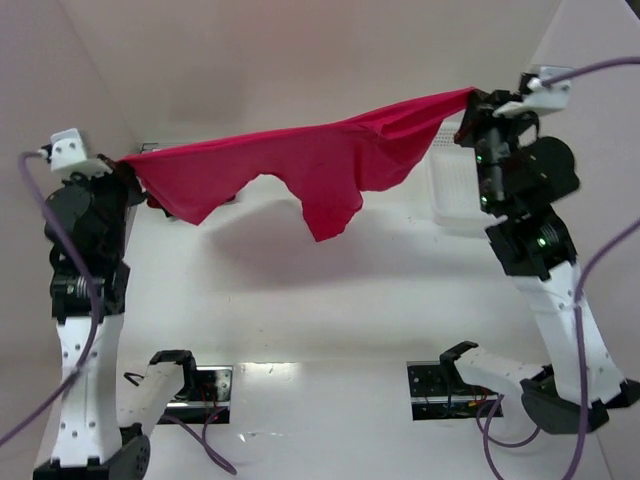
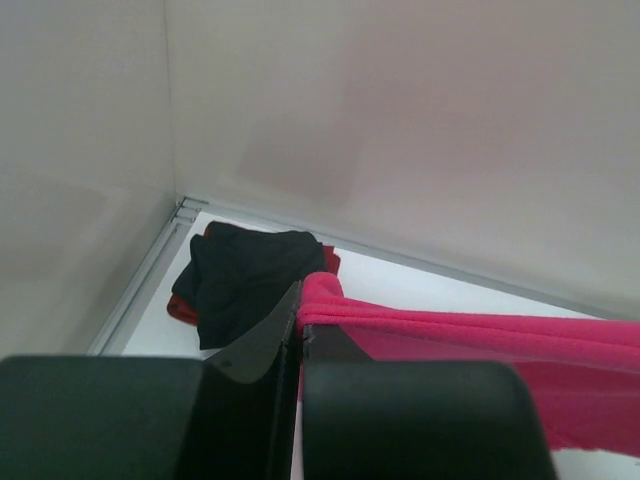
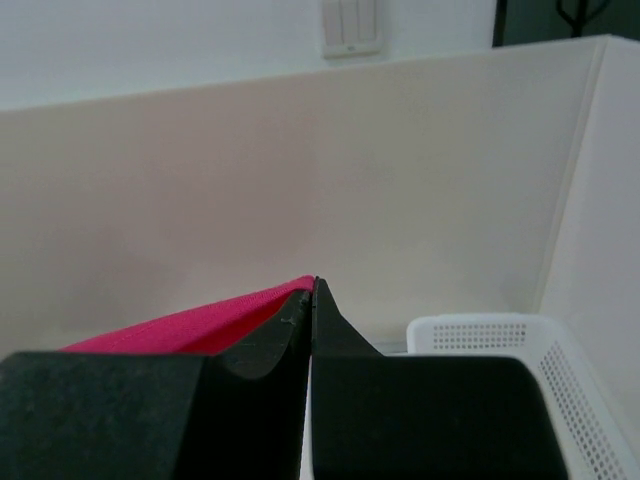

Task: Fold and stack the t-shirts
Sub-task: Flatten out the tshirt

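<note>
A crimson-pink t-shirt [image 1: 320,160] hangs stretched in the air between my two arms, high above the white table [image 1: 330,300]. My left gripper [image 1: 125,168] is shut on its left corner, the cloth [image 2: 470,340] running off to the right of the jaws [image 2: 300,300]. My right gripper [image 1: 470,100] is shut on the right corner, where the pink edge [image 3: 190,328] meets the fingertips [image 3: 313,290]. The shirt's middle sags down in two lobes. A black t-shirt [image 2: 245,280] lies folded on a darker red one [image 2: 182,308] in the far left corner.
A white perforated basket [image 1: 455,195] stands at the back right, below my right arm, its rim [image 3: 480,330] close by in the right wrist view. Pale walls [image 1: 300,60] close in the table at the back and both sides.
</note>
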Available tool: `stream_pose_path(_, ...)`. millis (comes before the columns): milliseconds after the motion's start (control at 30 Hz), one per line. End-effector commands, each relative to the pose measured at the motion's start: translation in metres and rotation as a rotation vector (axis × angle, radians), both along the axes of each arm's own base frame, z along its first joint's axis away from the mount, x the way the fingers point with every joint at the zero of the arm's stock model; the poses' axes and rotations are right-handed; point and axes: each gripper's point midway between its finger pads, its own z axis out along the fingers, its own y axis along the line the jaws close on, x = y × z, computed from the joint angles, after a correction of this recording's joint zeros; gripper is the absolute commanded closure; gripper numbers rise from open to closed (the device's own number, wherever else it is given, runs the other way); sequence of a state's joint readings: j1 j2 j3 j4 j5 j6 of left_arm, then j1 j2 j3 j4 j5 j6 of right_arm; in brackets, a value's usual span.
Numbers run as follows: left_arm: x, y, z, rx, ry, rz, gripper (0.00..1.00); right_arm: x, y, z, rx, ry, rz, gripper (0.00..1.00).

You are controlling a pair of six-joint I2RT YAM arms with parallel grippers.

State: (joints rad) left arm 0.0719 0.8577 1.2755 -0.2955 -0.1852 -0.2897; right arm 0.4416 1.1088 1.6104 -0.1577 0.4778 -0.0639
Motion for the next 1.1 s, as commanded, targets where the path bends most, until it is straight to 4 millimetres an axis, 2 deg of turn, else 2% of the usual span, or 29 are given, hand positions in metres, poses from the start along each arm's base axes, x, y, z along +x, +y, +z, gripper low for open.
stream_pose_path(0,-0.069,0.002,0.052,0.040,-0.183,0.034,1.00,-0.075,-0.034,0.059,0.070,-0.191,0.014,1.00)
stream_pose_path(33,-0.079,0.001,0.052,0.040,-0.190,0.034,1.00,-0.095,-0.040,0.068,0.088,-0.226,0.031,1.00)
stream_pose_path(100,-0.107,-0.003,0.062,0.044,-0.225,0.025,1.00,-0.109,-0.040,0.073,0.080,-0.219,0.068,1.00)
stream_pose_path(133,-0.117,-0.002,0.066,0.043,-0.239,0.037,1.00,-0.131,-0.044,0.092,0.086,-0.271,0.095,1.00)
stream_pose_path(200,-0.133,-0.001,0.078,0.027,-0.271,0.050,1.00,-0.137,-0.044,0.098,0.074,-0.259,0.107,1.00)
stream_pose_path(233,-0.128,-0.001,0.078,0.015,-0.256,0.048,1.00,-0.137,-0.047,0.103,0.083,-0.260,0.091,1.00)
stream_pose_path(267,-0.125,-0.001,0.080,0.006,-0.253,0.047,1.00,-0.132,-0.049,0.104,0.078,-0.253,0.071,1.00)
stream_pose_path(300,-0.117,0.002,0.074,0.002,-0.223,0.059,1.00,-0.123,-0.050,0.100,0.073,-0.232,0.045,1.00)
stream_pose_path(333,-0.108,0.002,0.071,-0.012,-0.205,0.057,1.00,-0.103,-0.047,0.089,0.070,-0.184,0.011,1.00)
stream_pose_path(367,-0.088,0.003,0.058,-0.031,-0.153,0.055,1.00,-0.091,-0.046,0.082,0.061,-0.162,-0.011,1.00)
stream_pose_path(433,-0.064,0.000,0.040,-0.040,-0.096,0.033,1.00,-0.059,-0.042,0.053,0.048,-0.079,-0.065,1.00)
stream_pose_path(467,-0.042,0.001,0.017,-0.073,-0.045,0.032,1.00,-0.037,-0.035,0.037,0.023,-0.031,-0.085,1.00)
stream_pose_path(500,-0.030,-0.002,0.006,-0.074,-0.018,0.013,1.00,-0.017,-0.029,0.012,-0.011,0.030,-0.104,1.00)
stream_pose_path(533,-0.020,-0.004,-0.007,-0.092,0.010,0.001,1.00,-0.005,-0.027,0.002,-0.013,0.047,-0.120,1.00)
stream_pose_path(567,-0.005,-0.003,-0.019,-0.104,0.029,0.002,1.00,0.013,-0.020,-0.017,-0.031,0.089,-0.130,1.00)
stream_pose_path(600,0.006,-0.004,-0.046,-0.108,0.085,-0.007,1.00,0.028,-0.015,-0.044,-0.057,0.144,-0.141,1.00)
stream_pose_path(633,0.014,-0.006,-0.059,-0.110,0.109,-0.018,1.00,0.038,-0.010,-0.055,-0.053,0.154,-0.139,1.00)
stream_pose_path(667,0.027,-0.007,-0.070,-0.112,0.123,-0.030,1.00,0.053,-0.005,-0.074,-0.071,0.193,-0.148,1.00)
stream_pose_path(700,0.034,-0.007,-0.083,-0.114,0.150,-0.029,1.00,0.064,-0.002,-0.099,-0.093,0.238,-0.157,1.00)
stream_pose_path(767,0.055,-0.009,-0.124,-0.104,0.249,-0.053,1.00,0.083,0.005,-0.131,-0.110,0.290,-0.167,1.00)
stream_pose_path(800,0.063,-0.010,-0.137,-0.097,0.277,-0.062,1.00,0.099,0.012,-0.157,-0.138,0.340,-0.168,1.00)
stream_pose_path(833,0.069,-0.009,-0.152,-0.101,0.311,-0.061,1.00,0.106,0.014,-0.172,-0.139,0.364,-0.177,1.00)
stream_pose_path(867,0.078,-0.008,-0.185,-0.096,0.389,-0.060,1.00,0.119,0.018,-0.201,-0.162,0.408,-0.192,1.00)
stream_pose_path(933,0.091,0.003,-0.221,-0.093,0.459,-0.002,1.00,0.133,0.021,-0.226,-0.130,0.421,-0.197,1.00)
stream_pose_path(967,0.096,0.008,-0.231,-0.081,0.482,0.020,1.00,0.139,0.024,-0.242,-0.131,0.445,-0.197,1.00)
stream_pose_path(1000,0.100,0.013,-0.242,-0.077,0.505,0.046,1.00,0.152,0.026,-0.273,-0.138,0.503,-0.208,1.00)
stream_pose_path(1033,0.109,0.018,-0.265,-0.074,0.564,0.073,1.00,0.159,0.029,-0.280,-0.134,0.515,-0.208,1.00)
stream_pose_path(1067,0.114,0.025,-0.272,-0.065,0.586,0.113,1.00,0.167,0.025,-0.289,-0.138,0.528,-0.232,1.00)
